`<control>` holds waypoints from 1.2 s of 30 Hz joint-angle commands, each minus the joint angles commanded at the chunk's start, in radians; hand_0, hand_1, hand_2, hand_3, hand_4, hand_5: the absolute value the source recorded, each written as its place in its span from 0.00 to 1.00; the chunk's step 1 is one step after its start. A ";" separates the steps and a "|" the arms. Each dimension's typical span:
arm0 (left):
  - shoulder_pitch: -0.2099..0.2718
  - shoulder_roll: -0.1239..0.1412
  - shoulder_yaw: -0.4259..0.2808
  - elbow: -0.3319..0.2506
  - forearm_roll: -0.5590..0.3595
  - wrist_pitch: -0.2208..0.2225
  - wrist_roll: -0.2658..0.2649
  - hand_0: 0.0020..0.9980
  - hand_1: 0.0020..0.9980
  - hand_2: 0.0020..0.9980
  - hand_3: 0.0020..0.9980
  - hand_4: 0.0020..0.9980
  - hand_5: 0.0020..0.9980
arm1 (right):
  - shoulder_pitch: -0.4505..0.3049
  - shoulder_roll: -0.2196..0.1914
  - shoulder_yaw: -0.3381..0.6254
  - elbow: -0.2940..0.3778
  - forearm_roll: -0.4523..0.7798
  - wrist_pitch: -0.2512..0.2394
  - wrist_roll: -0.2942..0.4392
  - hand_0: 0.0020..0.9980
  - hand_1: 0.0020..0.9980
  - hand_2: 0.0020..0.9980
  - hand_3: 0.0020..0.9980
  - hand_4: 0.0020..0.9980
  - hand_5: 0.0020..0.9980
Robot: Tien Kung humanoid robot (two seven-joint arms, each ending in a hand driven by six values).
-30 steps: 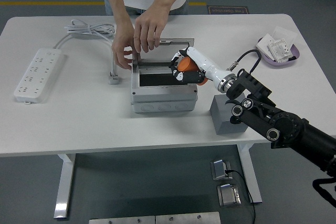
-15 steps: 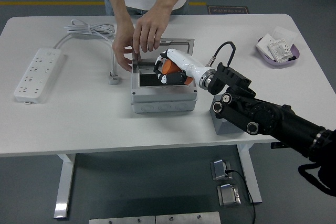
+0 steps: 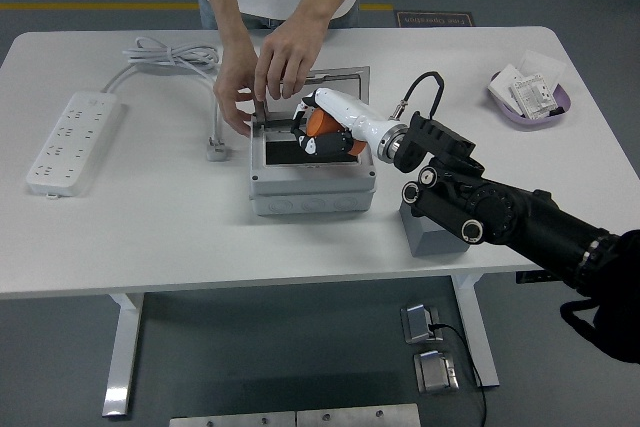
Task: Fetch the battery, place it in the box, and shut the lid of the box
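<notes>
A grey box stands open in the middle of the table, its dark inside showing. Its lid is tipped back behind it. My right hand reaches in from the right over the box's opening, its white and black fingers shut on an orange battery. The battery hangs just above the box's back right part. A person at the far side has both hands on the box's back left edge and the lid's hinge. My left arm is out of view.
A white power strip with its coiled cable lies at the left. A purple dish with small packets sits at the back right. A grey block stands right of the box, under my forearm.
My right hand carried the orange battery leftward from the box's right edge to above its opening. The forearm swung in over the table. The person's hands stayed at the lid.
</notes>
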 joint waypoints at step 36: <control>0.028 -0.008 -0.025 0.008 -0.001 -0.002 0.013 0.63 0.68 0.63 0.62 0.67 0.20 | -0.075 -0.177 0.126 0.312 0.042 0.144 -0.213 0.69 0.48 0.54 0.59 0.89 0.58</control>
